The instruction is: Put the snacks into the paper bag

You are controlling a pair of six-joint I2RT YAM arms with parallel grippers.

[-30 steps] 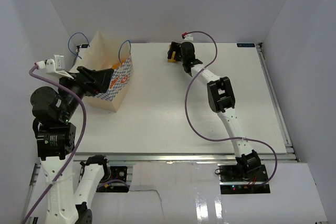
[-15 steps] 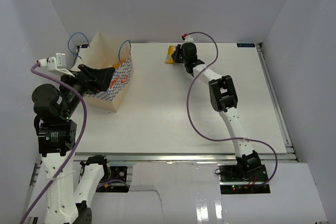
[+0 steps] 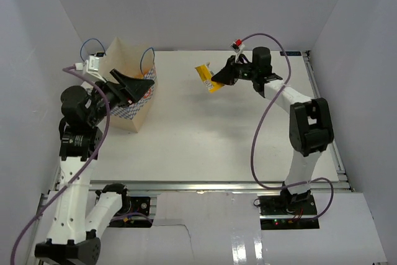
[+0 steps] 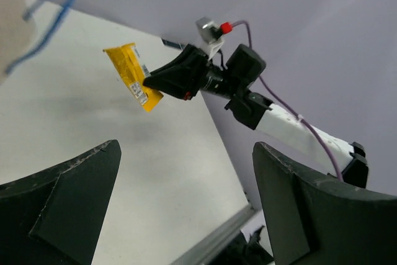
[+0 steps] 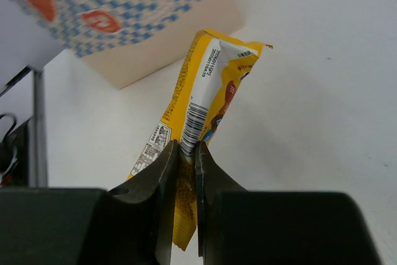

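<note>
My right gripper (image 3: pixel 216 81) is shut on a yellow wrapper (image 3: pixel 206 76), one of the snacks, and holds it in the air above the back middle of the table. The right wrist view shows both fingers (image 5: pixel 162 172) pinching the lower half of the yellow wrapper (image 5: pixel 214 91), with the gripper (image 5: pixel 185 148) pointing toward the paper bag (image 5: pixel 118 10). The blue-and-white checkered paper bag (image 3: pixel 140 107) stands at the back left. My left gripper (image 3: pixel 135 84) hovers at the bag's near rim, open and empty. From the left wrist, the open gripper (image 4: pixel 185 147) faces the yellow wrapper (image 4: pixel 129 69).
White walls enclose the table on three sides. A metal rail (image 3: pixel 217 185) runs along the near edge. The right arm's purple cable (image 3: pixel 263 122) loops over the table's right half. The bag's blue cord handles (image 3: pixel 146 57) stick up above its rim.
The right gripper shut on the yellow wrapper at the back of the table, lifted it, and the arm swung its elbow to the right. The left arm shifted right, nearer the bag.
</note>
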